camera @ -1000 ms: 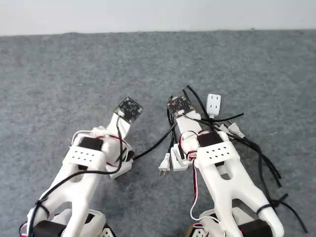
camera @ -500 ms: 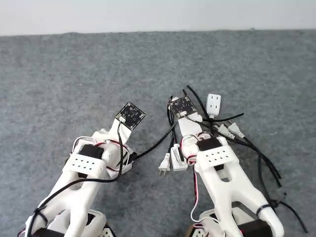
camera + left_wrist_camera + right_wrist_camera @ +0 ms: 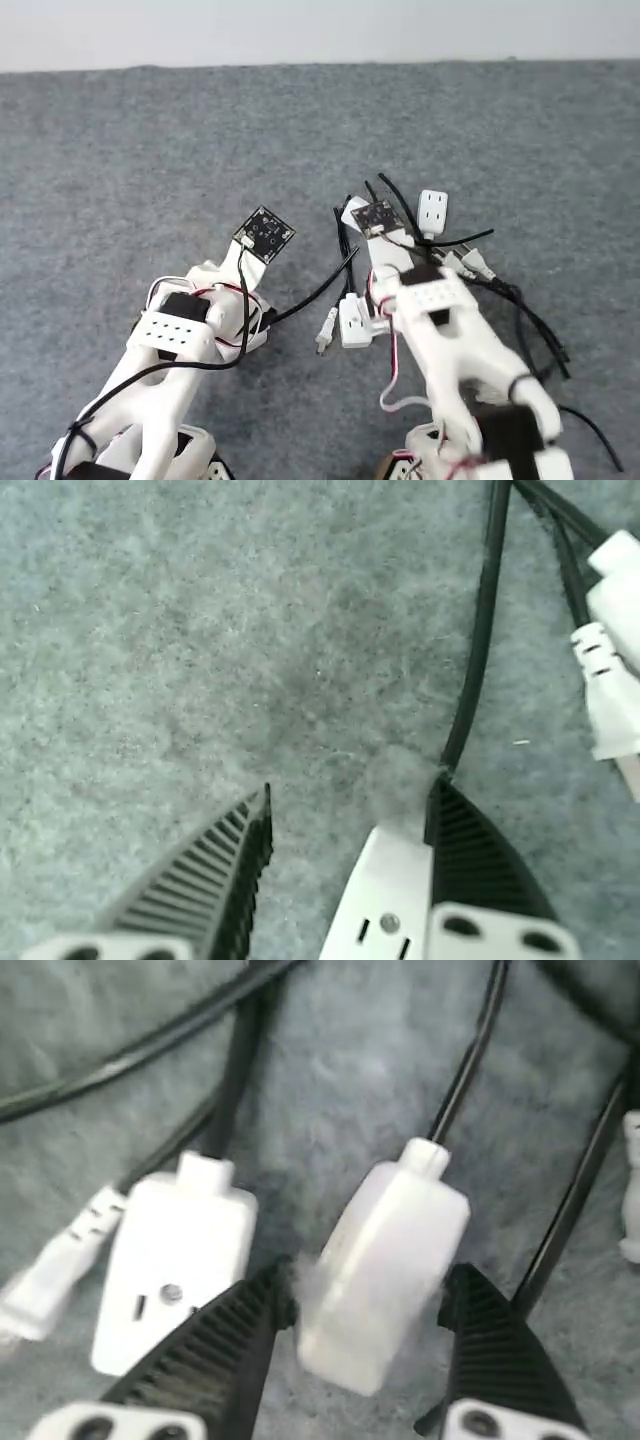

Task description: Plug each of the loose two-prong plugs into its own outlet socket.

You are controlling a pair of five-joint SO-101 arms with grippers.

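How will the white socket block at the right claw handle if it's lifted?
The socket block looks like smooth hard plastic, so it could slip or twist in the right claw. Its black cord is floppy and lies among other cords, so it will likely drag and tug sideways. The block is probably light for its size.

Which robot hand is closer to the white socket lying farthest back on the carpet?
The right one. The right gripper sits nearer the robot than that socket, among the same cords. The left gripper is well off to its left.
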